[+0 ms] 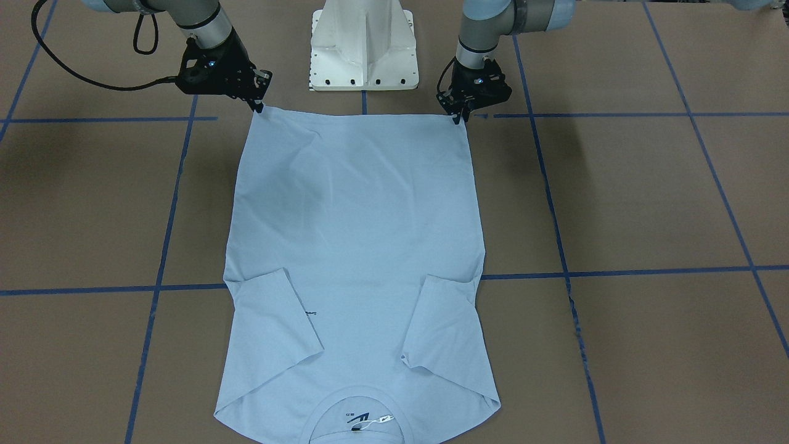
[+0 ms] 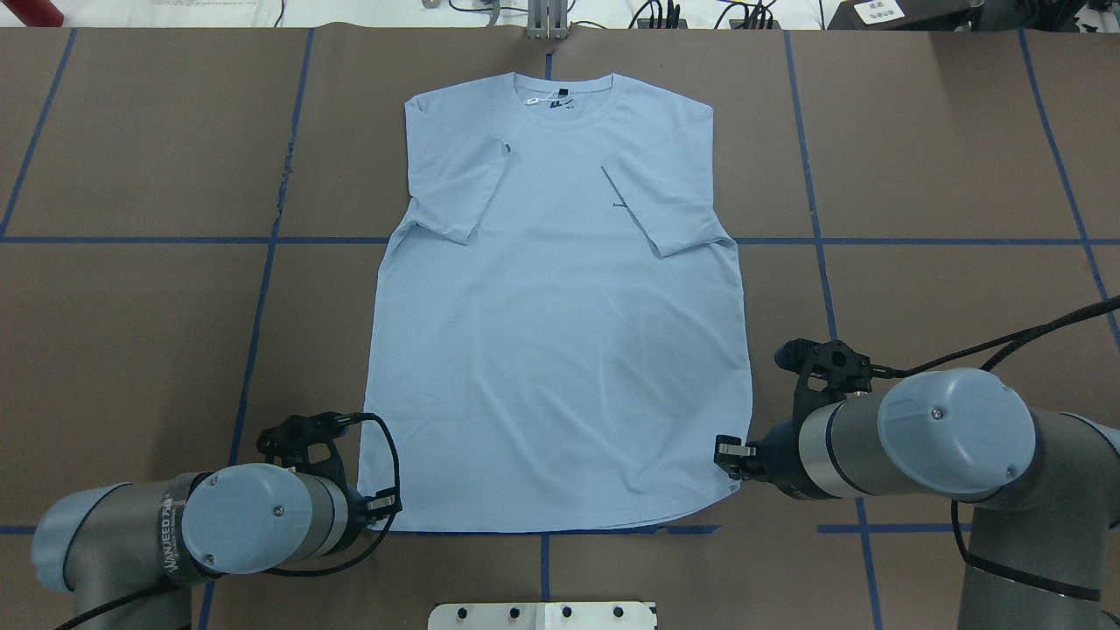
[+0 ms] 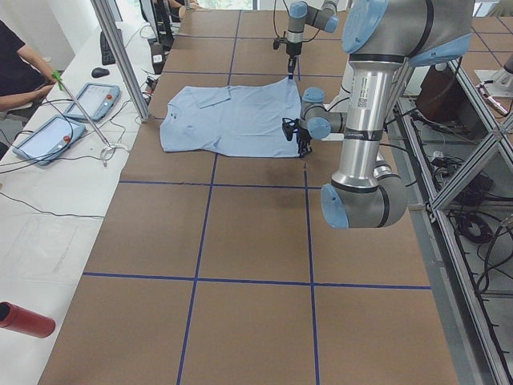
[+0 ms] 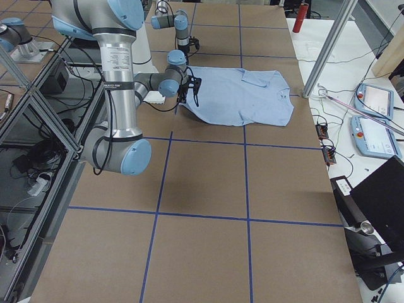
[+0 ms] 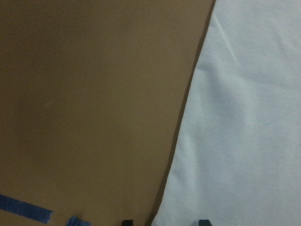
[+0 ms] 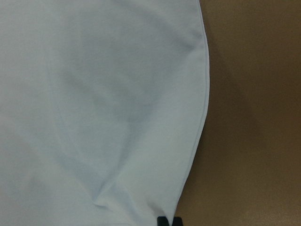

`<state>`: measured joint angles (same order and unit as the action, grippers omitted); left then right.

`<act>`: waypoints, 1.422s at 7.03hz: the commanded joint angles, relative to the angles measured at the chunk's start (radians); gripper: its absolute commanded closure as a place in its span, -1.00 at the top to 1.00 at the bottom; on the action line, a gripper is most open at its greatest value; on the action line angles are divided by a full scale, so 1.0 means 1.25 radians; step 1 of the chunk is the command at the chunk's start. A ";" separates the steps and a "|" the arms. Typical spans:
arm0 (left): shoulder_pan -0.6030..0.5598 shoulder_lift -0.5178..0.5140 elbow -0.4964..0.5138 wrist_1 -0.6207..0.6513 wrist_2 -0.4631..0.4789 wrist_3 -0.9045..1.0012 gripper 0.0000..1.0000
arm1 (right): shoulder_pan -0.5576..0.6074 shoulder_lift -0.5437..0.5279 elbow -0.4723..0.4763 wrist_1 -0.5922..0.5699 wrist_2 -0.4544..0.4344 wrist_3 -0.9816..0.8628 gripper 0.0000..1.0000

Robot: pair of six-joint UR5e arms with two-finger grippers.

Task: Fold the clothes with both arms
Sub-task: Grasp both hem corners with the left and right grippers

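Overhead exterior: shirt lies flat, front up, mid tabletop. Collar is far, hem is near the robot, and both sleeves are folded in over the chest. Left gripper is at the left hem corner with jaws apart, straddling the cloth edge, not gripping yet. Right gripper is at the right hem corner, jaws pinched on the hem, creases radiating from the pinch. Step looks like taking both hem corners and carrying the hem to the collar. Close the left jaws on both layers before any lift. Raise the corners together and level, keep the hem taut, and land just short of the collar.
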<state>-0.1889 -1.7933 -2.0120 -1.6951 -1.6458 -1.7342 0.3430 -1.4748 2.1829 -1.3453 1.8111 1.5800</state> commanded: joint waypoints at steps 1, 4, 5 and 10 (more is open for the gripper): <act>-0.001 -0.006 -0.007 0.000 -0.001 -0.001 -1.00 | 0.010 -0.009 0.001 0.001 0.016 0.000 -1.00; -0.010 0.004 -0.096 0.067 -0.003 0.010 -1.00 | 0.025 -0.020 0.024 -0.002 0.035 0.000 -1.00; 0.000 -0.005 -0.196 0.146 -0.011 0.015 -1.00 | 0.026 -0.031 0.037 -0.001 0.086 0.000 -1.00; 0.178 -0.045 -0.393 0.315 -0.057 0.073 -1.00 | -0.068 -0.155 0.181 -0.001 0.283 0.001 -1.00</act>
<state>-0.0328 -1.8448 -2.4434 -1.3462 -1.6964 -1.6554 0.2816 -1.6518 2.3812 -1.3468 2.0946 1.5810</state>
